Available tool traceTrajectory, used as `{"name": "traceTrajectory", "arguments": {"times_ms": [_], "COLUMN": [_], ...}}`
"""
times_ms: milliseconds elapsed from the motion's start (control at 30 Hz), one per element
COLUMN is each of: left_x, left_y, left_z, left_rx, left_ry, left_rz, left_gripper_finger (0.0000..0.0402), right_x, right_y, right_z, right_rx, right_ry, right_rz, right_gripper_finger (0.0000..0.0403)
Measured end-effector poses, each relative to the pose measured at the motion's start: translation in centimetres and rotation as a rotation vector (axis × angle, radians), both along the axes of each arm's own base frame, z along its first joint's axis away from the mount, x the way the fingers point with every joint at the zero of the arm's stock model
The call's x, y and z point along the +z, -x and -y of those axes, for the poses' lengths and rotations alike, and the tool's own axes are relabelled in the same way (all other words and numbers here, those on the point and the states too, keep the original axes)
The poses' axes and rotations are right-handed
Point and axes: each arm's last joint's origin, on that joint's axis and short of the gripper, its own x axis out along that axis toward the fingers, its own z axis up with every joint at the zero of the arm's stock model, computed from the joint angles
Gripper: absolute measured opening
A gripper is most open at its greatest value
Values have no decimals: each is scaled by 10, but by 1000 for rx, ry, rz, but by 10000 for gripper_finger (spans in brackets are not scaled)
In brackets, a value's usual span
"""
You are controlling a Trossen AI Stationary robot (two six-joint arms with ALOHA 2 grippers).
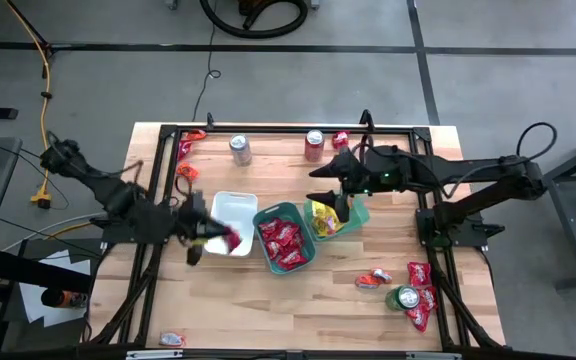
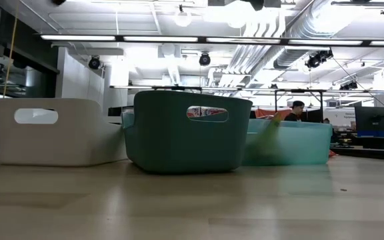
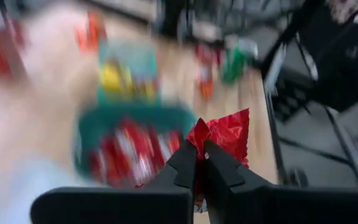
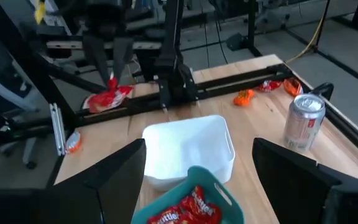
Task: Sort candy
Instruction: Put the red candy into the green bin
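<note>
Left gripper (image 1: 208,238), left of centre in the high view, sits over the lower right corner of the white tray (image 1: 225,203). Its fingers are pinched onto a crinkly red candy packet (image 3: 224,138); the left wrist view shows the foil flaring out above the closed tips.

Right gripper (image 1: 342,207), right of centre, hangs over the light green tray (image 1: 358,212), fingers spread wide and empty in the right wrist view.

Three rounded-corner plastic trays in a diagonal row at mid-frame:
- white tray: smooth, bare floor.
- dark teal tray (image 1: 264,214): glossy red packets (image 1: 283,241) piled inside.
- light green tray: yellow packets (image 1: 321,217).

Loose candy on the pale wood tabletop (image 1: 298,295):
- red packets (image 1: 421,292) in a cluster at lower right, beside a green can (image 1: 404,297).
- orange-red packet (image 1: 374,278) just left of that can.
- more wrapped packets (image 1: 187,150) at upper left along the dark frame.

A silver can (image 1: 239,149) and a red can (image 1: 314,144) stand upright near the top edge.
</note>
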Motion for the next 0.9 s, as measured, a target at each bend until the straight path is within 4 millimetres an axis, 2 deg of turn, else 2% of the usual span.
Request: {"name": "traceTrajectory", "arguments": {"times_ms": [100, 200, 333, 467, 700, 900], "left_x": [15, 20, 20, 19, 10, -28], "left_y": [-20, -38, -56, -67, -76, -104], "left_z": [-15, -32, -50, -59, -62, -58], "left_rx": [17, 27, 55, 48, 21, -8], "left_ry": [-96, -165, -232, -250, -240, -270], "left_rz": [127, 194, 232, 255, 212, 18], "left_gripper_finger": [1, 1, 0, 0, 0, 7], "right_x": [2, 3, 3, 6, 6, 6], "right_y": [2, 3, 2, 2, 2, 2], "right_z": [0, 0, 0, 0, 0, 0], "right_rx": [-3, -6, -6, -6, -4, 8], "right_ry": [-12, -22, -23, -24, -19, -19], "right_rz": [12, 15, 19, 44, 49, 45], "right_gripper_finger": [291, 291, 291, 291, 291, 291]}}
